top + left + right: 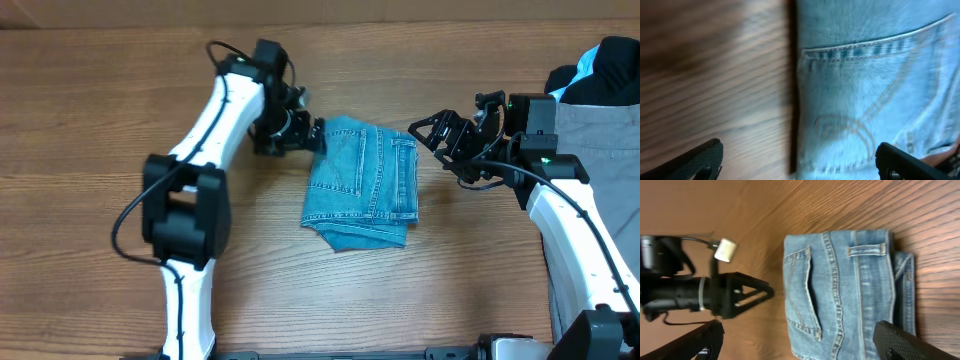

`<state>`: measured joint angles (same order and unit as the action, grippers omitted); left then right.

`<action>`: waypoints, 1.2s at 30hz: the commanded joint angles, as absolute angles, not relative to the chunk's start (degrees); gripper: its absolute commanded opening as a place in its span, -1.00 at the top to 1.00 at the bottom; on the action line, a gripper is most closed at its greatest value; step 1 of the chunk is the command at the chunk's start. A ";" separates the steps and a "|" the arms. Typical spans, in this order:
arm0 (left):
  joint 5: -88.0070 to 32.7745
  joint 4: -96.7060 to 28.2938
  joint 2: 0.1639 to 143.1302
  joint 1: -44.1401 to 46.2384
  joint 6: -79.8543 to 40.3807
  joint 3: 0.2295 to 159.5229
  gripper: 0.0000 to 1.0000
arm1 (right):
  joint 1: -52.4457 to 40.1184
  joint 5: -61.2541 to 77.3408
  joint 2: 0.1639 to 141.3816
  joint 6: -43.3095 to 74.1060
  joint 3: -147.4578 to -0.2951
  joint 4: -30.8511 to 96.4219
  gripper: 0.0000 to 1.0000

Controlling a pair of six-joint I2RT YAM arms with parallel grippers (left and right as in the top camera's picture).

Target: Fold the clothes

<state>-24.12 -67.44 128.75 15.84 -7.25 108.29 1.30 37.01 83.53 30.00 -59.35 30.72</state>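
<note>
Both arms reaching in, both sets of jaws wide open

The left arm (215,120) comes up from the near edge, bends at the elbow and aims the left gripper (314,134) to the right, fingers spread wide. The right arm (580,215) bends inward from its side, and the right gripper (425,138) points left, splayed open too. The two grippers face each other, well apart.

The jeans (362,182) lie in the middle of the table (100,120), the left gripper (318,135) at their far left corner, the right gripper (420,135) near their right side, other clothes (600,100) far right.
</note>
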 commanded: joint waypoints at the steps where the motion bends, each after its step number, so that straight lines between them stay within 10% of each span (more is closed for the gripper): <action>1: -27.00 -66.50 132.75 17.17 -5.74 107.81 -1.00 | 1.26 34.92 84.05 30.24 -59.96 30.57 -1.00; 18: -37.60 -64.69 139.41 18.81 0.99 107.81 -0.98 | 1.26 33.01 84.14 30.04 -59.96 31.81 -1.00; 20: -37.58 -64.10 140.31 19.07 -0.40 107.81 -0.78 | 1.26 33.01 84.14 30.04 -59.96 31.83 -1.00; 22: -37.56 -62.89 141.25 19.27 -0.89 107.81 -0.05 | 1.26 33.01 84.14 30.04 -59.96 31.97 -1.00; 25: -37.50 -61.32 142.12 19.31 -1.56 107.81 0.44 | 1.26 33.01 84.14 30.04 -59.96 32.01 -1.00; 30: -37.17 -57.34 142.21 18.96 -5.02 107.81 0.86 | 1.26 32.97 84.14 30.02 -59.96 32.27 -1.00; 36: -26.87 -52.77 142.17 14.04 -17.15 107.85 0.87 | 1.23 31.51 84.14 30.00 -59.96 33.65 -1.00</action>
<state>-39.53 -55.35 139.09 17.93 -8.45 108.38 1.30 33.08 83.90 30.00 -59.35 33.12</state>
